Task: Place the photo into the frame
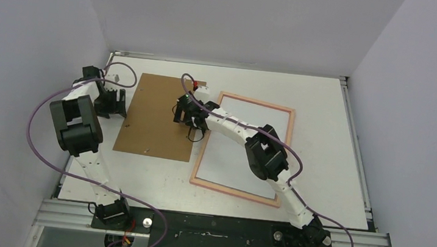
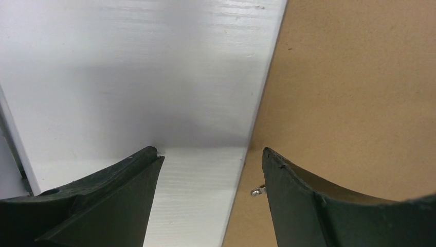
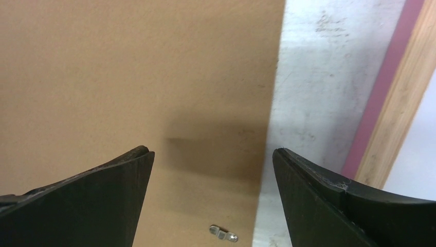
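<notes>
Left tool [image 1: 114, 103] is spread wide and holds nothing. It sits at the left edge of the brown backing panel [image 1: 155, 117]. The left wrist view shows one finger over the bare desk [image 1: 324, 141] and the other over the panel, with the panel's edge running between them.

Right tool [image 1: 190, 120] is also spread and holds nothing. It sits at the panel's right edge. In the right wrist view the left finger is over the panel and the right finger is over the strip of desk between the panel and the frame [image 1: 233, 192]. Can't tell whether either tool touches the surface.

The frame lies flat on the desk, right of the panel and near it but not touching, rotated slightly. Its pink, wood-like left border is just beside the right tool's right finger.

The photo [image 1: 224, 161] looks to be white side up inside the frame, filling the opening. It's to the right of the right tool and clear of it, and well away from the left tool. The right arm crosses above it.

A small metal clip [image 3: 223, 233] sits on the panel near its right edge, between the right tool's fingers.
</notes>
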`<state>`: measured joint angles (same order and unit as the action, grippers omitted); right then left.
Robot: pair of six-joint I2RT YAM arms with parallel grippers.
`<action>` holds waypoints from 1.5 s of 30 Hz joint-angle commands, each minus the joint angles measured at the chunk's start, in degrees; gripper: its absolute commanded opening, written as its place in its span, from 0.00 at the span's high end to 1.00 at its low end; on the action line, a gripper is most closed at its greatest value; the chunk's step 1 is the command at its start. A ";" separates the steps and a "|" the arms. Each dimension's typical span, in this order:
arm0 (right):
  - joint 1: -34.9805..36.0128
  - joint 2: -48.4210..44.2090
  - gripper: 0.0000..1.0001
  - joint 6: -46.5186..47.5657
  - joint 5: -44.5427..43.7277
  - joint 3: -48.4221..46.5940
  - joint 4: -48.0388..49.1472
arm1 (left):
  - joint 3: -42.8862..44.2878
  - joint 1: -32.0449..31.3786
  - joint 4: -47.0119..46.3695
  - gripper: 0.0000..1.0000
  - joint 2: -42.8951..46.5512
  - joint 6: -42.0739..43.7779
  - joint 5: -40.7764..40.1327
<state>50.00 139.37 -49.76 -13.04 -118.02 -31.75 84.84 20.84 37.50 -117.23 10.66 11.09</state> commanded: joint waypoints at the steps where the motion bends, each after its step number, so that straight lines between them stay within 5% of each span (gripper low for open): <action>1: 1.56 1.62 0.10 -2.25 2.41 -1.14 -0.05 | -0.26 -1.08 -2.34 0.29 -0.78 -0.74 -0.24; 15: 1.62 -2.25 0.10 -6.93 10.00 2.28 5.36 | -2.13 -1.22 -2.96 0.32 -1.51 -0.28 0.68; 20: 0.75 -4.87 0.10 -6.90 8.87 7.09 6.63 | 3.23 -0.46 1.51 0.58 -3.19 0.17 5.48; 31: 0.54 -7.24 0.10 -6.21 8.03 11.23 8.39 | 10.02 2.22 5.23 0.80 -5.77 -0.20 7.88; 45: 0.42 -7.80 0.10 -5.91 6.40 11.96 8.36 | 8.61 -2.65 -1.55 0.84 -7.01 2.84 -4.45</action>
<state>50.65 133.97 -56.03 -4.91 -107.00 -20.43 93.86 20.80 38.76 -122.85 12.58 9.41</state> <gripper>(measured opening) 0.898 0.159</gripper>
